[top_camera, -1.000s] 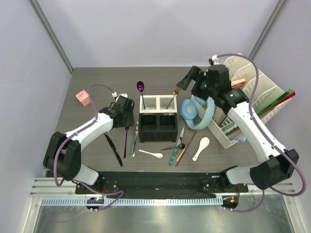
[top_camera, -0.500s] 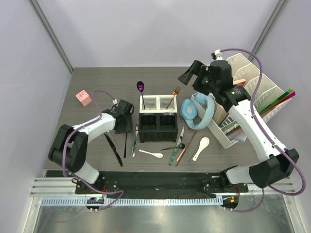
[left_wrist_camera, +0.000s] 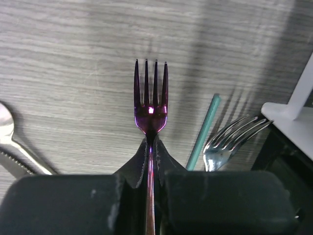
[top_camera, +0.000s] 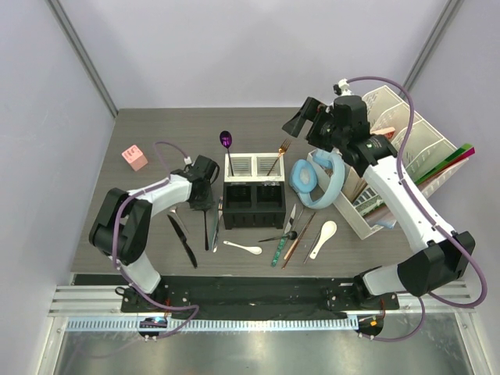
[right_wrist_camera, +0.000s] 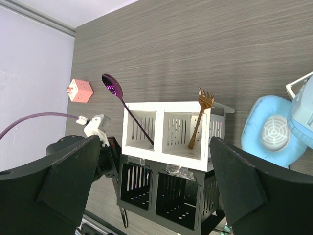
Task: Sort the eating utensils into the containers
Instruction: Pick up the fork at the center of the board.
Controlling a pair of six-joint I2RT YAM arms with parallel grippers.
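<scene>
A: What is held at the left of the table point(top_camera: 156, 133)?

B: A purple fork point(left_wrist_camera: 150, 100) is clamped by its handle between the left fingers point(left_wrist_camera: 137, 164), with its tines pointed away from the wrist. It is held just left of the black caddy point(top_camera: 254, 205). Whether the tines are touching the table cannot be told.

A: What is found in the way?

B: A silver fork point(left_wrist_camera: 230, 144) and a thin teal stick point(left_wrist_camera: 203, 129) are laid between the purple fork and the caddy's wall. A silver spoon point(left_wrist_camera: 22, 152) is seen on the other side, and a black knife point(top_camera: 182, 241) is laid nearer the arm bases.

A: And the right arm?

B: The right fingers point(right_wrist_camera: 63, 181) are spread wide with nothing between them, raised beyond the caddy's far right corner. Below them a purple spoon point(right_wrist_camera: 115, 88) is stood in the back-left white compartment and a copper fork point(right_wrist_camera: 203, 105) in the back-right one.

A: What else is seen on the table?

B: White soup spoons point(top_camera: 244, 248), a green-patterned piece point(top_camera: 279, 248) and brown chopsticks point(top_camera: 299, 238) are scattered in front of the caddy. A light blue ring point(top_camera: 316, 181) is set beside the white slotted rack point(top_camera: 398, 156), and a pink block point(top_camera: 135, 157) is placed far left.
</scene>
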